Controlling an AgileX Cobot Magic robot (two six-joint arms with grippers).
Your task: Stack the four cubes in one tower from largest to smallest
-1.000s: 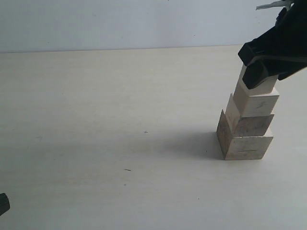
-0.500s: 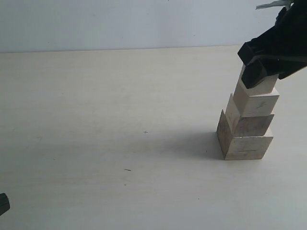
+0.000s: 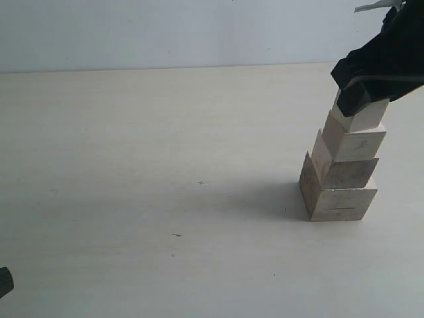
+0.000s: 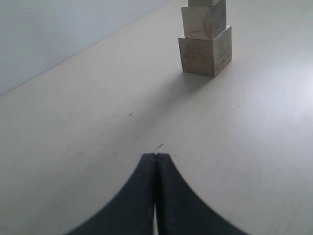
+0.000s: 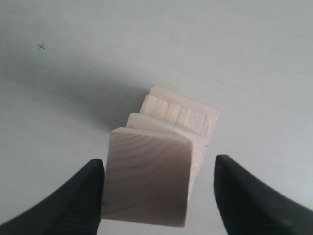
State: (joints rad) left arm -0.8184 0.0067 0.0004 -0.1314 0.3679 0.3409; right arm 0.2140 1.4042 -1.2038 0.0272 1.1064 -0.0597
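Note:
The four pale wooden cubes stand as one stepped tower (image 3: 339, 173) on the right of the table, with the largest cube (image 3: 338, 202) at the base and the smallest cube (image 3: 363, 118) on top. My right gripper (image 3: 359, 98) hangs just over the smallest cube. In the right wrist view that cube's top face (image 5: 146, 178) lies between the fingers of the open right gripper (image 5: 157, 161); one finger is close against its side and the other stands well apart. My left gripper (image 4: 155, 156) is shut and empty, far from the tower (image 4: 205, 46).
The pale table (image 3: 165, 165) runs back to a white wall. Small dark marks dot its surface (image 3: 175, 234). The left gripper's tip (image 3: 3, 281) shows at the table's front left corner.
My right gripper has shifted very slightly and opened a little wider, uncovering more of the smallest cube. The tower and the left gripper have not moved.

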